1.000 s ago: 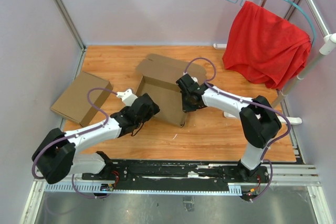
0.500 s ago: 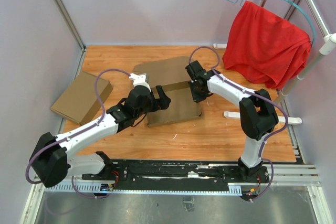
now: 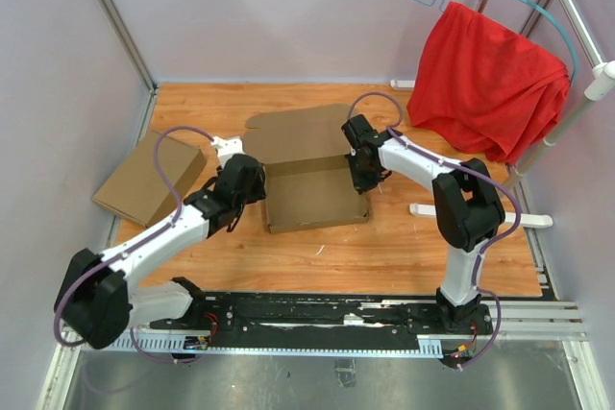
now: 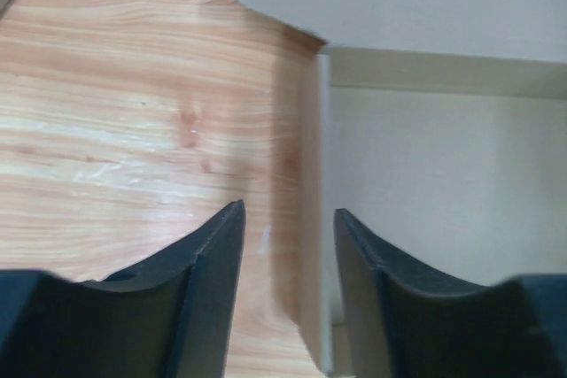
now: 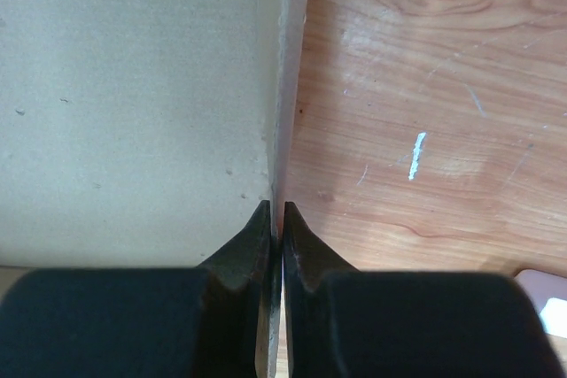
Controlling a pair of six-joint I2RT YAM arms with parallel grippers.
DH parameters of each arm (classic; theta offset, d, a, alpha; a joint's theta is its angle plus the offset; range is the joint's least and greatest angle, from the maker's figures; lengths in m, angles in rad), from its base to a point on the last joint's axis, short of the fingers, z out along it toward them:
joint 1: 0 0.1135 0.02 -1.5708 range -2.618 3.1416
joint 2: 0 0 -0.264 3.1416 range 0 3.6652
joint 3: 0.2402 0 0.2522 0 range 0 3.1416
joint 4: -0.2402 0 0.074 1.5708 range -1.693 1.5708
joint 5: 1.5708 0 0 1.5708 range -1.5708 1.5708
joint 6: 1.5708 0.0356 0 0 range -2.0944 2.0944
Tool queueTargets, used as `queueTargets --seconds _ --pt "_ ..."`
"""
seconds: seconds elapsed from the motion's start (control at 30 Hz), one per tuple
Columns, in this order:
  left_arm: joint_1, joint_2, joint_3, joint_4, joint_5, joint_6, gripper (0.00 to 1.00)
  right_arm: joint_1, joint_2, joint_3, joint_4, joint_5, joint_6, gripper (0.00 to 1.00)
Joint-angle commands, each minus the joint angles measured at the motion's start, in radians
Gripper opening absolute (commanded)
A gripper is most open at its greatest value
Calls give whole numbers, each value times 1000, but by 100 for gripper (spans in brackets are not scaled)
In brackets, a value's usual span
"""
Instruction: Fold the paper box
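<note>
The paper box [image 3: 312, 199] lies as a shallow brown tray in the middle of the wooden table, its lid flap flat behind it. My left gripper [image 3: 259, 183] is at the tray's left wall. In the left wrist view its jaws [image 4: 288, 210] stand open astride that wall [image 4: 312, 219], with a gap on each side. My right gripper [image 3: 363, 178] is at the tray's right wall. In the right wrist view the gripper [image 5: 275, 210] is shut on the thin edge of that wall [image 5: 288, 86], with the tray's pale inside [image 5: 133, 104] to the left.
A lighter tan finished box [image 3: 149, 178] lies at the table's left edge. A red cloth [image 3: 485, 79] hangs from a hanger on the rack at the back right. A white rack foot [image 3: 480, 214] lies on the table right of the right arm.
The box has gone from turned askew to nearly straight on the table. My left gripper has moved to its left wall and narrowed its jaws. The right gripper kept its hold and moved back.
</note>
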Motion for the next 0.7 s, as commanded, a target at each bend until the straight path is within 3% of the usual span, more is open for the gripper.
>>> queueTargets --seconds 0.0,0.17,0.5,0.67 --pt "73 160 95 -74 103 71 44 -2 13 -25 26 -28 60 5" --pt "74 313 176 -92 190 129 36 -2 -4 -40 32 -24 79 5" --pt "74 274 166 -42 235 140 37 0 -21 -64 59 -83 126 7" --pt "74 334 188 -34 260 150 36 37 -32 -74 56 -56 150 8"
